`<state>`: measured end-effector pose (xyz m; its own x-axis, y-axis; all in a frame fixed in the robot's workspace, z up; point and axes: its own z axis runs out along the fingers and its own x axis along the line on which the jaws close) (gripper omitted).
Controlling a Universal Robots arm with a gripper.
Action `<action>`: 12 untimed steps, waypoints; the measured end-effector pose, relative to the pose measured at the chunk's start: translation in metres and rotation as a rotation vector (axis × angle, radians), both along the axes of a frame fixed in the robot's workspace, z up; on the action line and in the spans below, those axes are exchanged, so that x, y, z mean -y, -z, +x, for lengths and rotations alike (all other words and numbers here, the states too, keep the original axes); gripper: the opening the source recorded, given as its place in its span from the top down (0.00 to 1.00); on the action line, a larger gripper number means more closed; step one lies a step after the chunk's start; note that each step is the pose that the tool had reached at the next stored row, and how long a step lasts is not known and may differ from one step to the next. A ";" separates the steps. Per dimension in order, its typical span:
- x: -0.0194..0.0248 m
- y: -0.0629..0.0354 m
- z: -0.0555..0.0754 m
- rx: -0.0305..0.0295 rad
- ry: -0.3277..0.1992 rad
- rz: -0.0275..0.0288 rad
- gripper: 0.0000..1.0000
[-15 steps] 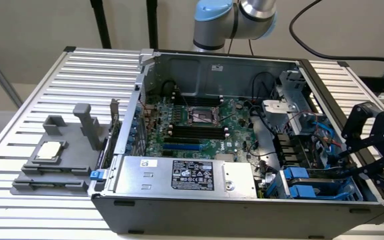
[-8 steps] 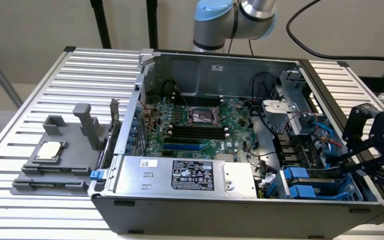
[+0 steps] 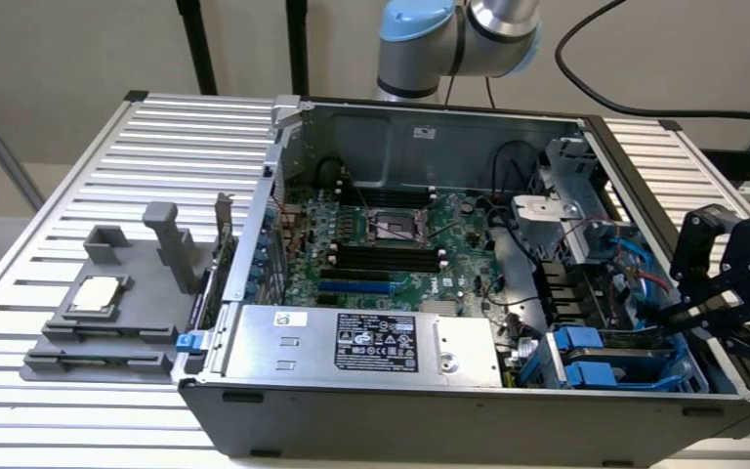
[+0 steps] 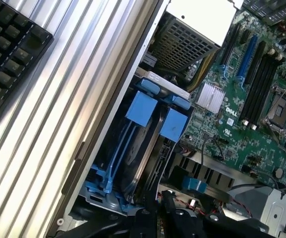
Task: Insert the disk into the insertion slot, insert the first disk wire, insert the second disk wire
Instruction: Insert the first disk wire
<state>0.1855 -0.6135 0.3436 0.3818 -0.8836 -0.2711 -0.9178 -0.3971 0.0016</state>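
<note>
Tool beside the blue-railed insertion slot, contents largely hidden, perhaps occupied.

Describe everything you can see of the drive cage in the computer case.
The drive cage sits in the open case's near corner on the exterior view's right, beside the labelled power supply. It looks like grey metal holding two bright blue plastic carriers side by side, each with a square tab and long rails. Red and blue cables run behind it. The black gripper hovers at its outer edge; contact is unclear.
</note>
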 end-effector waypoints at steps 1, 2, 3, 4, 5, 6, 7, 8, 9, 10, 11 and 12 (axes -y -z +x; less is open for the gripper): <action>0.0000 -0.0001 0.000 0.0002 0.000 0.0008 0.84; 0.0000 0.0000 0.000 0.0004 0.000 0.0010 0.84; 0.0000 0.0000 -0.001 0.0009 0.000 0.0011 0.84; 0.0000 0.0000 -0.003 0.0019 0.000 0.0010 0.84; 0.0001 0.0000 -0.006 0.0033 0.001 0.0009 0.84; 0.0001 0.0000 -0.008 0.0043 0.002 0.0010 0.84; 0.0001 0.0000 -0.011 0.0050 0.003 0.0009 0.84; 0.0001 0.0000 -0.013 0.0053 0.004 0.0008 0.84; 0.0001 0.0000 -0.015 0.0054 0.005 0.0006 0.84; 0.0001 0.0000 -0.017 0.0055 0.007 0.0002 0.84; 0.0001 -0.0001 -0.018 0.0058 0.010 -0.0005 0.84; 0.0001 0.0000 -0.019 0.0063 0.012 -0.0014 0.84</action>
